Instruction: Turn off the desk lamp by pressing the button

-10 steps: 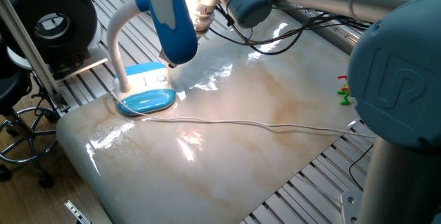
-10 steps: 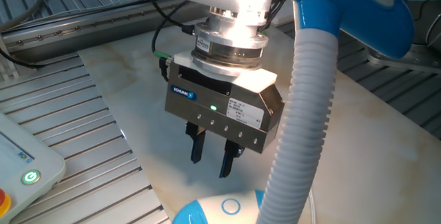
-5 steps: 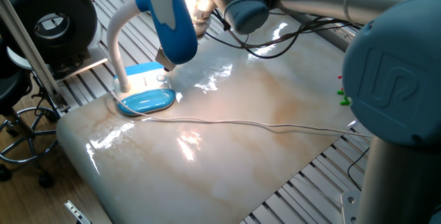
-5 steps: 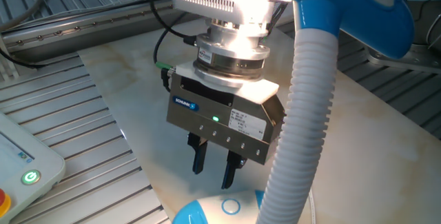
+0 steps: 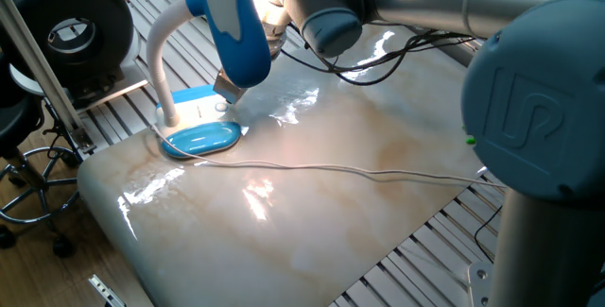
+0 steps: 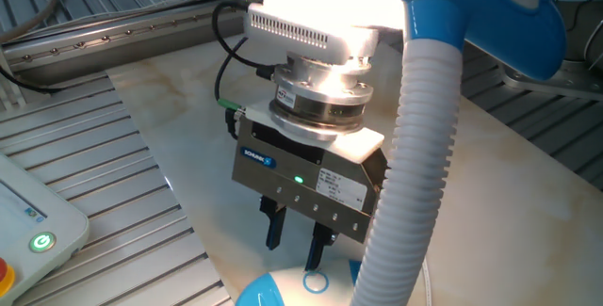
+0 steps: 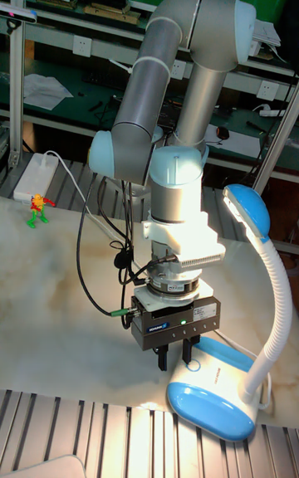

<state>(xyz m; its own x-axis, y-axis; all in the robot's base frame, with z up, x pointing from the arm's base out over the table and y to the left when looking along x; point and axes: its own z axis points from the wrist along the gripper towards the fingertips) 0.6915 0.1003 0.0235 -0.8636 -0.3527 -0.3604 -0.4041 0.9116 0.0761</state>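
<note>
The one big grey robot arm [image 7: 166,63] fills much of every view, and in one fixed view its top is cut off. There is one desk lamp [image 7: 249,279], lit, at the table [image 5: 312,222] edge. It has a white bendy neck, a long blue head and an oval blue base. In one fixed view the head hides the gripper. Its thin white cord [image 5: 378,172] runs across the table. The gripper [image 6: 298,243] hangs just above the base, its two dark fingers [image 6: 273,226] a little apart, holding nothing. The one small round button [image 6: 316,281] sits right under them, in plain view.
</note>
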